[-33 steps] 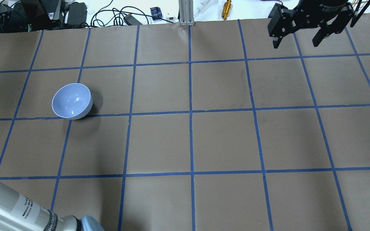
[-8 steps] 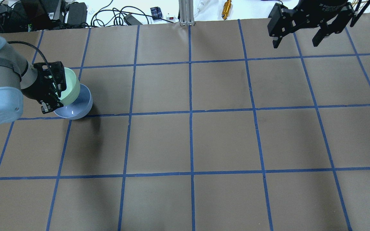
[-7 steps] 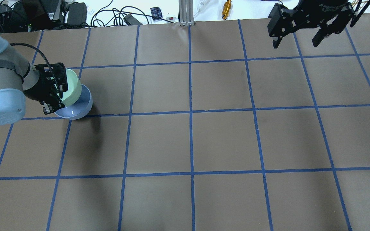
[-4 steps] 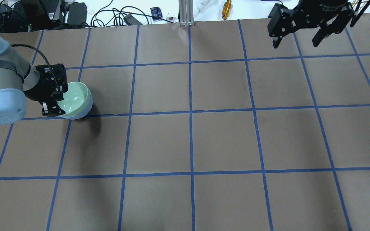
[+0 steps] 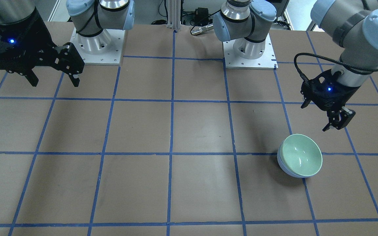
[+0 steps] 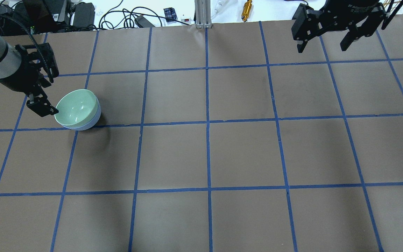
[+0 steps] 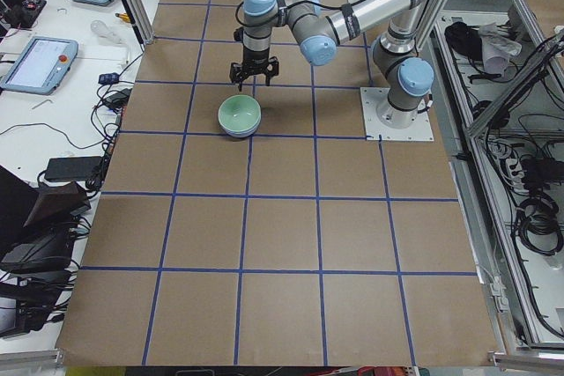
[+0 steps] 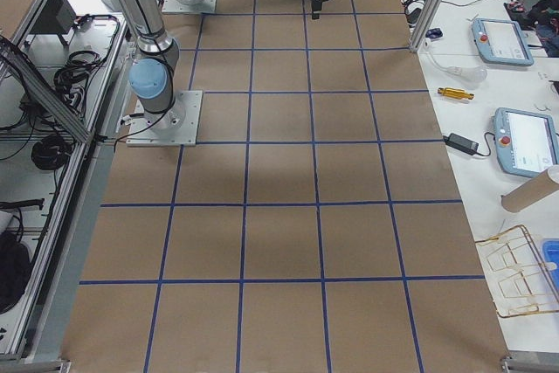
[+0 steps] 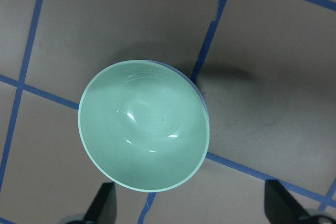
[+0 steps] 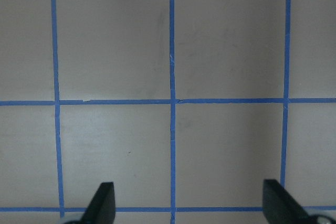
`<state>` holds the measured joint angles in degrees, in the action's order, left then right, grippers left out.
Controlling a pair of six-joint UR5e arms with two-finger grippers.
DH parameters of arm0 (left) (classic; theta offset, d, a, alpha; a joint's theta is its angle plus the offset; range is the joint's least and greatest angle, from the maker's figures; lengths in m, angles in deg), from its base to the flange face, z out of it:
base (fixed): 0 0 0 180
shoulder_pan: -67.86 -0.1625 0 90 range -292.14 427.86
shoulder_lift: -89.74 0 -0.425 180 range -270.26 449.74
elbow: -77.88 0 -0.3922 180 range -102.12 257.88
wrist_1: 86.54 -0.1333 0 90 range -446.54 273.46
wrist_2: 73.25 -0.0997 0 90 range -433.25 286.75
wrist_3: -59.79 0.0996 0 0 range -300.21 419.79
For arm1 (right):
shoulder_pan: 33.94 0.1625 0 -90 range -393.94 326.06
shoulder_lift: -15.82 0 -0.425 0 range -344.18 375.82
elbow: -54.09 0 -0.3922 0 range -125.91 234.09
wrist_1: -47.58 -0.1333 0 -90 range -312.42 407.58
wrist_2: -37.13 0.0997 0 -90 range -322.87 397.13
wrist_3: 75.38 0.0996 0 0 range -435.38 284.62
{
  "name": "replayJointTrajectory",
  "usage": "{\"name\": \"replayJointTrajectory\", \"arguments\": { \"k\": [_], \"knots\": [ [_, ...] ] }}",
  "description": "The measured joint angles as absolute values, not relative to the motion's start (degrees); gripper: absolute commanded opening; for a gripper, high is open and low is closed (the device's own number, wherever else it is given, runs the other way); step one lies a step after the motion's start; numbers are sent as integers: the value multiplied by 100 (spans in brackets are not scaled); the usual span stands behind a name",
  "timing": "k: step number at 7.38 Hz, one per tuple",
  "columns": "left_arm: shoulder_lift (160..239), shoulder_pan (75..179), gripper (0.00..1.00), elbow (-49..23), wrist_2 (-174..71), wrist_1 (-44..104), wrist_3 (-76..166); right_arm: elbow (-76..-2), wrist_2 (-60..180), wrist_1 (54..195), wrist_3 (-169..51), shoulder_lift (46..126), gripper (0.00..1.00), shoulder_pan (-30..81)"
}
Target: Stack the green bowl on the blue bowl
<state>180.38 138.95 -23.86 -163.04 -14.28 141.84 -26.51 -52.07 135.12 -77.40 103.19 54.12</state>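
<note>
The mint-green bowl [image 6: 75, 109] sits nested upright inside the pale blue bowl [image 6: 93, 122] on the left of the table. Both also show in the front view, the green bowl [image 5: 302, 154] above the blue bowl's wall [image 5: 283, 166]. In the left wrist view the green bowl [image 9: 144, 124] fills the middle, with a sliver of blue bowl [image 9: 202, 99] behind it. My left gripper [image 6: 47, 89] is open and empty, raised just left of the bowls and apart from them. My right gripper [image 6: 323, 45] is open and empty, hovering at the far right.
The brown table [image 6: 208, 154] carries a blue tape grid. Cables, power bricks and a brass part [image 6: 247, 9] lie beyond the far edge. The arm bases [image 5: 248, 49] stand on the robot's side of the table.
My left gripper brought the green bowl over the blue bowl, lowered it in, let go and opened. It has since pulled up and away to the left. The right arm stayed still.
</note>
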Motion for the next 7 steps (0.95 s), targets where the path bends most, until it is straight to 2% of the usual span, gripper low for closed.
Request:
{"name": "replayJointTrajectory", "arguments": {
  "k": [3,7],
  "knots": [
    [17731,14414,100,-1683,-15999,-227,11733,-2651,-5200,13512,-7739,10318,100,5413],
    [17891,15698,100,-1250,-16285,19,7328,-2651,-5199,13512,-7732,10326,100,5412]
  ]
}}
